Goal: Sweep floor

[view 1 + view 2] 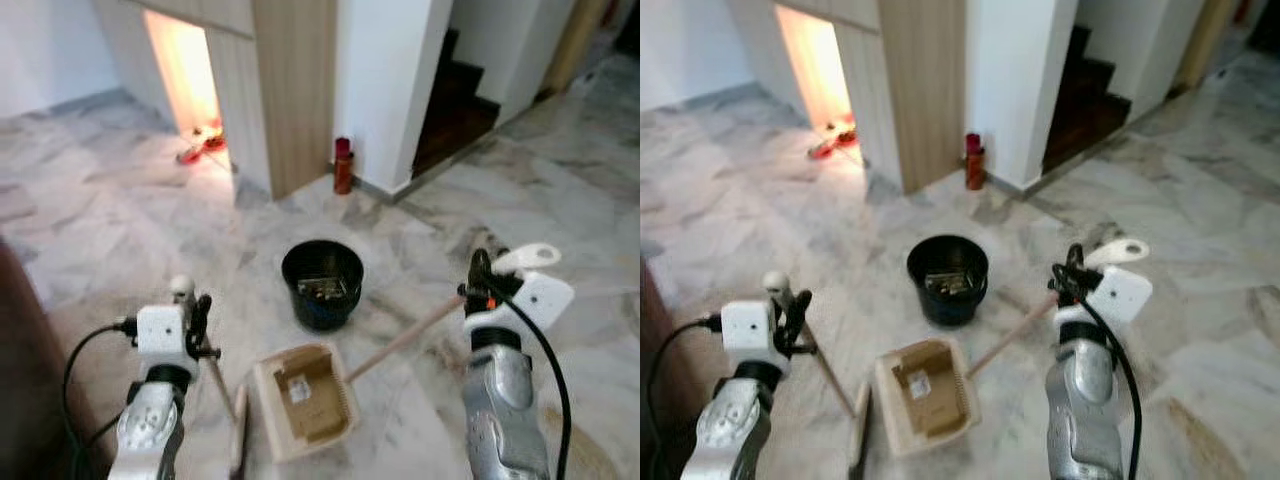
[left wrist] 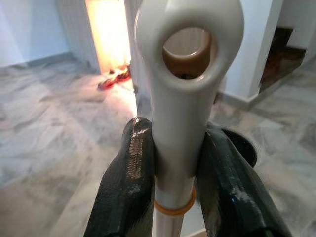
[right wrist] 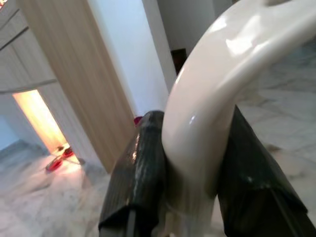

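A beige dustpan (image 1: 303,400) lies on the marble floor before me with a bit of litter in it. Its wooden stick (image 1: 400,345) rises to a white curved grip (image 3: 222,64), and my right gripper (image 1: 482,280) is shut on that grip. My left gripper (image 1: 198,325) is shut on the broom handle (image 1: 218,385), just below its white end with a hanging hole (image 2: 187,44). The broom head (image 1: 238,440) rests on the floor left of the dustpan. A black bin (image 1: 322,282) with scraps inside stands just beyond the dustpan.
A wooden cabinet side (image 1: 295,90) and a white wall stand ahead, with a red bottle (image 1: 343,165) at their foot. Red sandals (image 1: 200,145) lie in the lit opening. Dark stairs (image 1: 455,110) rise at the back right. Dark furniture (image 1: 15,340) borders my left.
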Motion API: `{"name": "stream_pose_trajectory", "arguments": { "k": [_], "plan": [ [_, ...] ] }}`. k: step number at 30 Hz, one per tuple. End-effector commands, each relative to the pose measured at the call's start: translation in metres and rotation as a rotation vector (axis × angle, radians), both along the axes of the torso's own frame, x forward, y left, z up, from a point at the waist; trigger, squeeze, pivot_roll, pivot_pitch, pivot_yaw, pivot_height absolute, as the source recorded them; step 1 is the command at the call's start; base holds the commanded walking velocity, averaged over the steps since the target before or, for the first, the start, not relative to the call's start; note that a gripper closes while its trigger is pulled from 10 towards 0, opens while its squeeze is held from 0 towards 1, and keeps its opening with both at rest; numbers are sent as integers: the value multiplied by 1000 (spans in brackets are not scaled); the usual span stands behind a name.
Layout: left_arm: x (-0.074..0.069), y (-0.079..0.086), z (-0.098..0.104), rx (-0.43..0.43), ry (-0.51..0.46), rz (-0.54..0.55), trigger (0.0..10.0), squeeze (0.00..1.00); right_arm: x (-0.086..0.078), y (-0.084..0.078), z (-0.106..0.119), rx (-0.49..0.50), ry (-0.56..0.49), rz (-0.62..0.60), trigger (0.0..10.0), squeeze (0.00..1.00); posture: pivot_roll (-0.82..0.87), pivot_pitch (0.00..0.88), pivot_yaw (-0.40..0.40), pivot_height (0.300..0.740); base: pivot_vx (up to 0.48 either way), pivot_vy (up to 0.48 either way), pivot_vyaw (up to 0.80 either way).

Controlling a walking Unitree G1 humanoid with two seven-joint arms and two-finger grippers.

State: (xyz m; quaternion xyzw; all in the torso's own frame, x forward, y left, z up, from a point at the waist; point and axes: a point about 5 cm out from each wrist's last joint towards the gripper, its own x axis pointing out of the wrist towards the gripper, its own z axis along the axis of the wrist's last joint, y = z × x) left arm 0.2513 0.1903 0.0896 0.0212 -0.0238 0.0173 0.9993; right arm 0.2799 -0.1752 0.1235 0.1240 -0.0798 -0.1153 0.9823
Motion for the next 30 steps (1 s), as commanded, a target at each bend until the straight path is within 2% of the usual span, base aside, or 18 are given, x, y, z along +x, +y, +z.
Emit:
{"name": "stream_pose_trajectory", "arguments": {
  "k": [1,8,20,25,26,30],
  "plan": [
    [2,-2,8,17,-38,-21,10000,0,0,-4,17,14,-69,-50,10000,0,26,0,31,740,0,0,0],
    [2,-2,7,21,-35,-27,10000,0,4,-13,39,14,-141,-136,10000,0,26,0,33,740,0,0,0],
    [4,-3,8,22,-41,-22,10000,0,10,-7,75,50,-279,-119,10000,0,30,0,30,740,0,0,0],
    [4,-3,9,24,-48,-21,10000,0,11,-9,88,44,-331,-145,10000,0,29,0,31,740,0,0,0],
    [4,-3,10,25,-52,-18,10000,0,13,-10,97,32,-363,-147,10000,0,31,0,28,740,0,0,0],
    [5,-4,10,26,-52,-18,10000,0,15,-10,101,32,-370,-135,10000,0,34,0,24,740,0,0,0]
  ]
}}
